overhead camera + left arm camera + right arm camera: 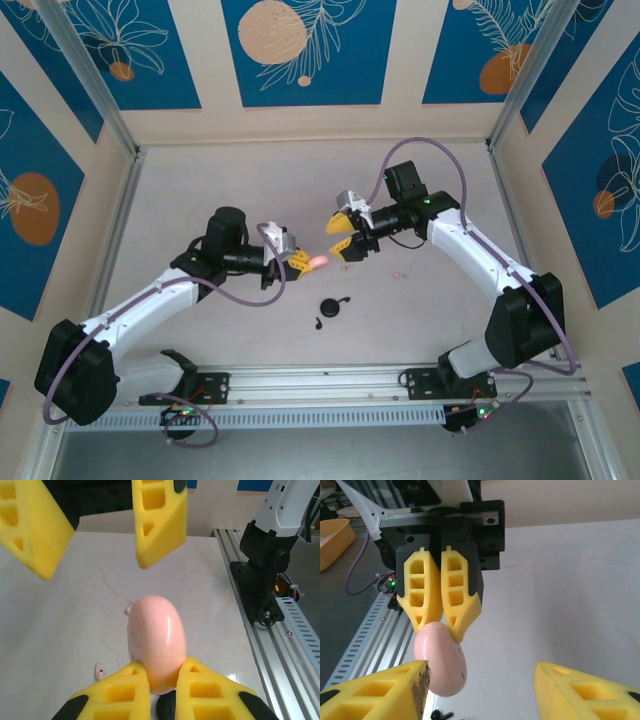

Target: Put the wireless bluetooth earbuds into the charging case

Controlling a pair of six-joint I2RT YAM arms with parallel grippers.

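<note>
Because the left gripper (pixel 162 666) pinches the pink charging case (pixel 156 640) by one end only, with most of the smooth, rounded shell jutting free above the table (pixel 55 630), the likeliest mishap is the case twisting or squirting out of that hold when the other arm presses on it; a push off the centre line would lever it round the pinch, and it would drop among the loose buds; the seam across the shell looks closed, so prising at the lid with poor purchase could do the same. The left jaws are clamped tight on the case end, one finger on either side; the right gripper (pixel 343 235) faces the free end from just short of it, jaws parted wider than the case, touching and carrying nothing. One pink earbud (pixel 100 671) lies on the table below; a second (pixel 128 610) peeps from behind the case; a black earbud (pixel 318 322) lies just beside the black case (pixel 331 307), nearer the arm bases.
</note>
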